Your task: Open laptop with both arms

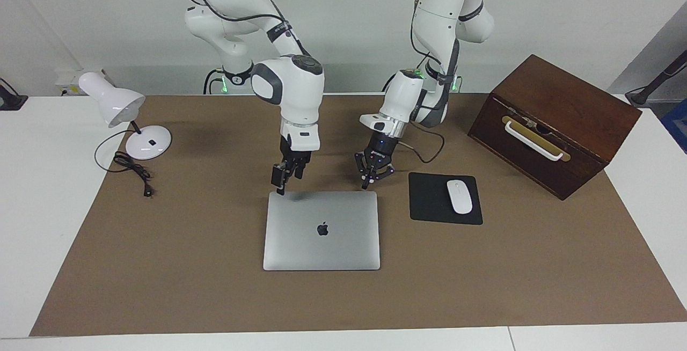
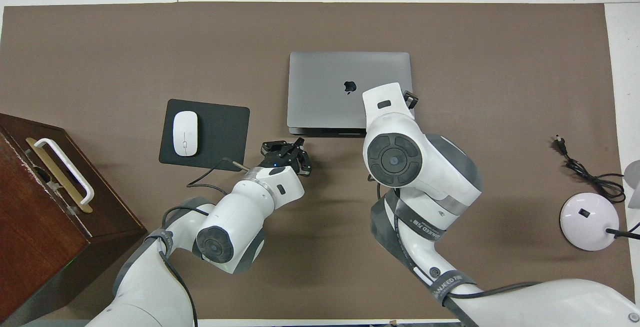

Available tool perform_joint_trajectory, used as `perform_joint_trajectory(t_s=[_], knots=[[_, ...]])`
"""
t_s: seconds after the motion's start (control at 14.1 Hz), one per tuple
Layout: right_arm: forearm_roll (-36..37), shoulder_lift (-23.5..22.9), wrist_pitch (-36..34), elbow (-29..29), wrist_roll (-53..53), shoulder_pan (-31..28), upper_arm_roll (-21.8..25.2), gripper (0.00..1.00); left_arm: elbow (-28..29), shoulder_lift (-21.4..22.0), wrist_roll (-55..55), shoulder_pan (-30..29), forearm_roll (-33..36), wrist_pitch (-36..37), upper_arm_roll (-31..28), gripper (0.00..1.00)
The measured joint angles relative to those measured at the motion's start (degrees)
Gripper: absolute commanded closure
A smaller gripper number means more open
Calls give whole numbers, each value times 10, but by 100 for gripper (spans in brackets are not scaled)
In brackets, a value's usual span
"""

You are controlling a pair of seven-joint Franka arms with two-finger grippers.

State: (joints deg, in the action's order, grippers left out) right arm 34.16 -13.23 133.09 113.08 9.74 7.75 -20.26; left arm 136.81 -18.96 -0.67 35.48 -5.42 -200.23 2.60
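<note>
The laptop [image 1: 321, 230] lies closed mid-table beside the mouse pad [image 1: 429, 200]. Clenched and empty, the right gripper [image 1: 280, 186] hangs over its robot-side corner, the left gripper [image 1: 370, 178] over the neighbouring corner; both could slip, skidding the laptop

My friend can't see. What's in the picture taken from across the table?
A closed silver laptop lies flat on a brown mat, lid down. Two white robot arms reach down at its far edge: the right gripper at one corner, the left gripper, shut, by the other.
</note>
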Motion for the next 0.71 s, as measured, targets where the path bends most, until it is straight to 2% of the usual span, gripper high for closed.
perform_joint_trajectory(t_s=[0.71], knots=[[0,0,0,0,0,0,0,10,-27,-24,0,-10,0,0,-2,100]])
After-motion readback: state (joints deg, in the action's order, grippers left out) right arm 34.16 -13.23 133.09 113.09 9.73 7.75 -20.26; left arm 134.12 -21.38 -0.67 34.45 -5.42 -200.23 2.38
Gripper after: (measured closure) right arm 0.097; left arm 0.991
